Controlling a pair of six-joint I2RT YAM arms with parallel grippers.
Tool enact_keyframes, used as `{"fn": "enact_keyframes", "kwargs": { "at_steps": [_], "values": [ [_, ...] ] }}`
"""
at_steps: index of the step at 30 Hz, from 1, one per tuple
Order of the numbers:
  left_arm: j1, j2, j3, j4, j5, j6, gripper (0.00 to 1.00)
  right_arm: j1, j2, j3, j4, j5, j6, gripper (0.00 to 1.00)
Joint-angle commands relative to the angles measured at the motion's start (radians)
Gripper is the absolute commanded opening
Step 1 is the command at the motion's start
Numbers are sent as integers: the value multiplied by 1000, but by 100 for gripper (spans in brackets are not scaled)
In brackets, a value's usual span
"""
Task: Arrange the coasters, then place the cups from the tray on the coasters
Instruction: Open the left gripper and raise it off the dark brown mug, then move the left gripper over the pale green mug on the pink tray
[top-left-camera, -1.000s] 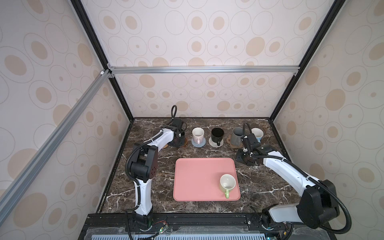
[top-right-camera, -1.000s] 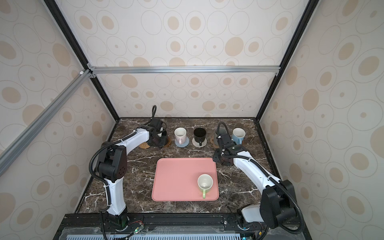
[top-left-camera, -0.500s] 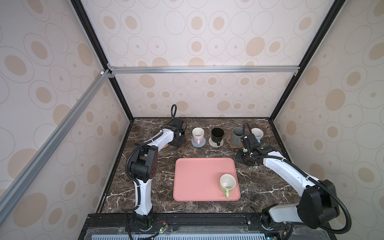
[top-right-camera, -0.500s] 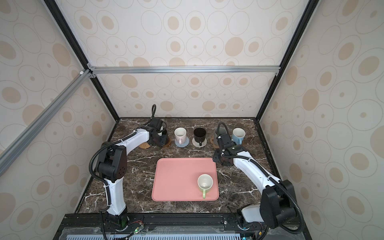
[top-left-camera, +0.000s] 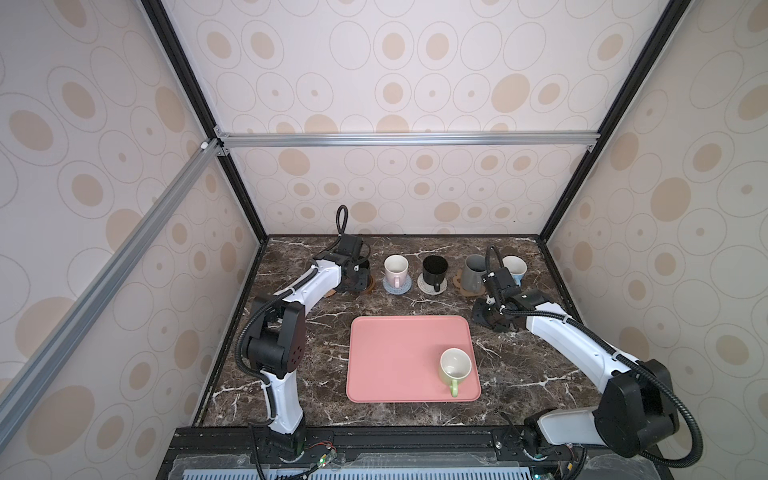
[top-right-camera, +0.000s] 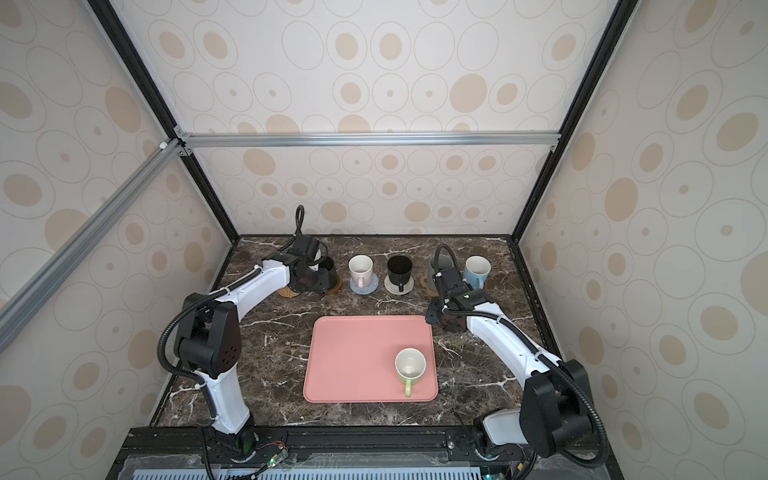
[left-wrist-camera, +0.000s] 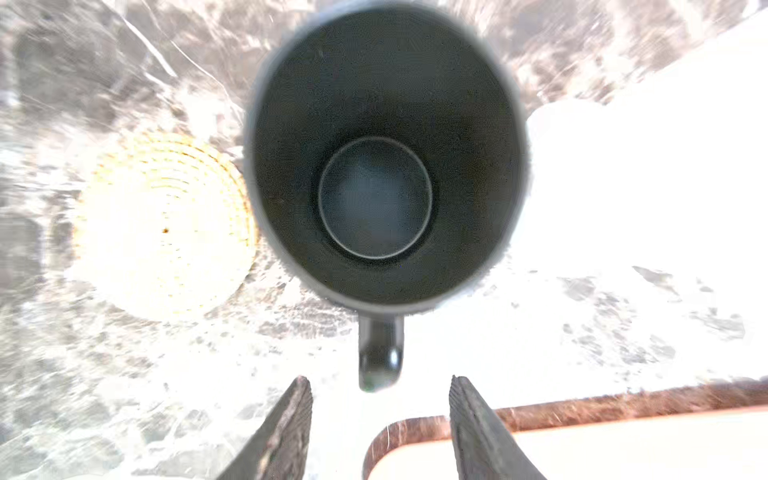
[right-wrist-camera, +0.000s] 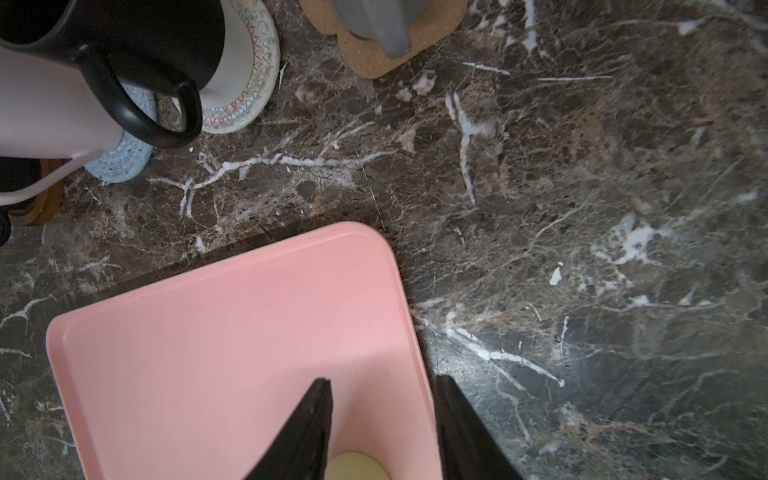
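My left gripper is open at the back left, its jaws just clear of the handle of a black cup. That cup stands on a brown disc coaster, beside a bare rattan coaster. The light green cup stands alone on the pink tray. My right gripper hovers open and empty over the tray's far right corner.
Along the back stand a pink cup on a blue-grey coaster, a second black cup on a cream coaster, a grey cup on a paw coaster and a light blue cup.
The left gripper has opened and let go of the black cup's handle. The right arm has not moved.
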Motion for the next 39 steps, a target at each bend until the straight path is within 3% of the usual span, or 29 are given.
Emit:
{"fn": "enact_keyframes", "kwargs": {
  "at_steps": [1, 9, 18, 24, 30, 39],
  "values": [
    [-16, -83, -19, -33, -6, -10, 55, -5, -14, -4, -14, 25, 5, 44],
    [-104, -210, -73, -75, -24, -22, 58, -5, 18, 18, -18, 20, -13, 44],
    [-287, -306, -118, -87, 19, -46, 60, -8, 22, 28, -3, 45, -19, 44],
    [-310, -371, -159, -83, 38, -55, 61, -14, 31, 30, 18, 30, -14, 44],
    [-398, -410, -216, -55, 109, -107, 61, -20, 42, 38, 28, 32, -16, 44],
    [-535, -414, -264, -23, 128, -212, 61, -38, 51, 39, 43, 31, -30, 44]
  ]
}}
